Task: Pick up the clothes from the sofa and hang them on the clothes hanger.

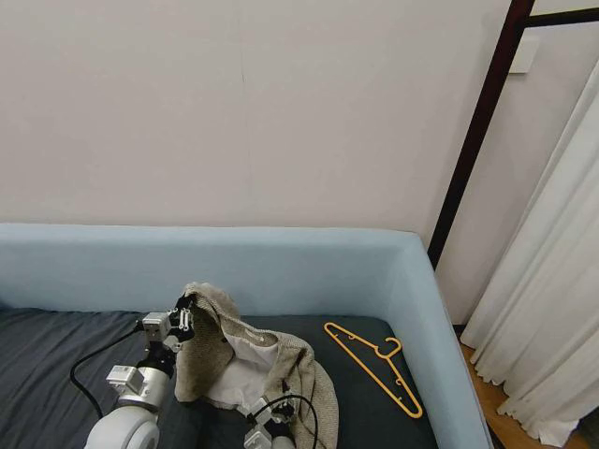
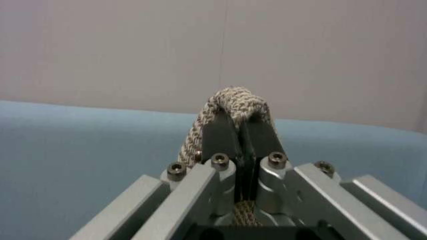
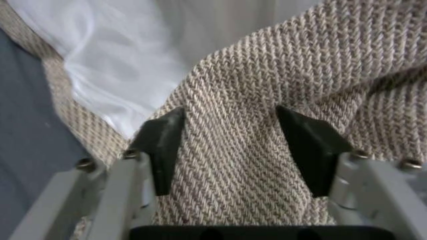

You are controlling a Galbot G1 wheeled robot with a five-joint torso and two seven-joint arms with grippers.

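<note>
On the sofa seat: the garment [image 1: 245, 360] lies in a heap on the dark grey cushion [image 1: 56, 346], near the middle, with one edge raised off the seat.
Left gripper [image 1: 184, 313]: its jaws are pressed together on the raised edge of the garment [image 2: 233, 100]; the knit folds over the black fingertips [image 2: 219, 132] like a small arch, and this is the highest part of the cloth.
Right gripper [image 1: 270, 416]: low at the near edge of the heap, its jaws stand apart, one black pad [image 3: 163, 142] on either side of a ridge of the knit [image 3: 267, 75]; the cloth lies between the pads, unclamped.
Hanger [image 1: 374, 365]: an orange one, flat on the seat to the robot's right of the garment, apart from it, close to the sofa's side arm.
Sofa [image 1: 281, 267]: pale blue backrest behind the garment, the same blue wall closing the right end.
Behind and beside: a plain light wall [image 1: 234, 112], a dark slanted pole [image 1: 473, 140] and a white curtain [image 1: 543, 309] past the sofa's right end.
Garment's look: coarse beige-and-brown knit outside, a smooth white lining [image 3: 113, 60] showing where it folds open.
</note>
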